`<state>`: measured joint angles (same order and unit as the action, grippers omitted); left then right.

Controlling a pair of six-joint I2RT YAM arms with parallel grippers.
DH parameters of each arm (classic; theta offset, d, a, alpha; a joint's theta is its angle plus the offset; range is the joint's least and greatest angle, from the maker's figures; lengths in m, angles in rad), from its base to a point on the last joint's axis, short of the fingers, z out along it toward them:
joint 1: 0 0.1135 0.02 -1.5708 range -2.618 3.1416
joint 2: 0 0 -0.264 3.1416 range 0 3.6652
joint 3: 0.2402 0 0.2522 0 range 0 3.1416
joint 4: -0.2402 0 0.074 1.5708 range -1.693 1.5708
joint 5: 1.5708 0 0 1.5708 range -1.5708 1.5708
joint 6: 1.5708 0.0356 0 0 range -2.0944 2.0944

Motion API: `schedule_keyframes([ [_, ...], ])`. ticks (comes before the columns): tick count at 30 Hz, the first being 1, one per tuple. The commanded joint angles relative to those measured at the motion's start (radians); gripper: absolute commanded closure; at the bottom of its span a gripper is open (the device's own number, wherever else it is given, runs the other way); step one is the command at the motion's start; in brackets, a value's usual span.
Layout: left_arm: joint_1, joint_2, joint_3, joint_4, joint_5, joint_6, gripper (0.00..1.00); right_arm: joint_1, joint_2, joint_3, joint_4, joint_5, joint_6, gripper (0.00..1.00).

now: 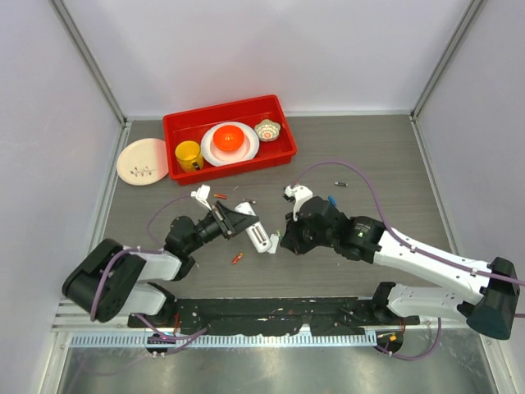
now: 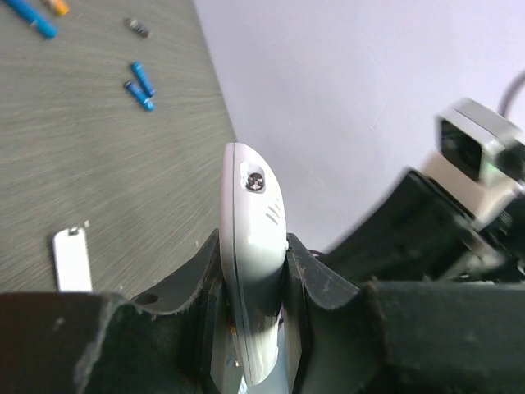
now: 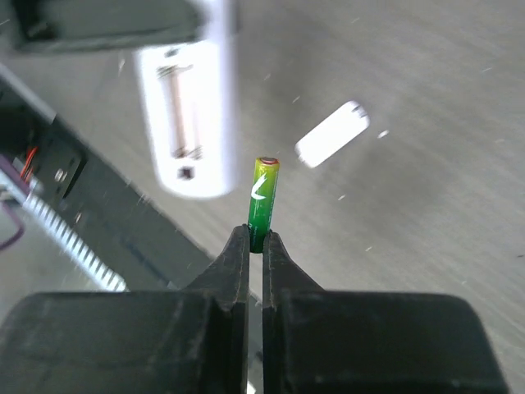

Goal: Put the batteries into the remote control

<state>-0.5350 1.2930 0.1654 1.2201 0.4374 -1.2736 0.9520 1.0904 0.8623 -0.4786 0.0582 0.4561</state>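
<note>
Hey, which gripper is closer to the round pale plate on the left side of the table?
Left. The left gripper, clamping the remote control, is right of the plate, toward the near edge; the right gripper, pinching a green battery, lies further right.

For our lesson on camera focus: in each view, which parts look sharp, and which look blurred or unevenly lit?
Right wrist view: the slim green-and-yellow cylindrical battery in the right pincer is crisp; the white plastic remote control and the small white oblong piece beyond it are blurred. Left wrist view: the remote's tip is sharp. Top view: evenly lit, only faint shadows.
</note>
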Motion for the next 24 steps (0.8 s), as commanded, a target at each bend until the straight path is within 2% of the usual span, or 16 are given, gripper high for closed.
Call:
schedule_keyframes([
  [1,-0.02,0.098,0.04,0.326,0.011,-0.06,1.0,0.059,-0.009,0.101,-0.133,-0.119,0.026,0.99],
  [4,-0.045,0.068,0.042,0.326,0.011,-0.018,1.0,0.073,-0.015,0.138,-0.146,-0.159,0.023,0.99],
  [12,-0.046,0.055,0.056,0.326,0.086,-0.02,1.0,0.083,0.037,0.172,-0.124,-0.241,0.024,0.99],
  [24,-0.057,0.049,0.052,0.326,0.098,-0.017,1.0,0.093,0.115,0.195,-0.095,-0.235,0.019,0.99],
])
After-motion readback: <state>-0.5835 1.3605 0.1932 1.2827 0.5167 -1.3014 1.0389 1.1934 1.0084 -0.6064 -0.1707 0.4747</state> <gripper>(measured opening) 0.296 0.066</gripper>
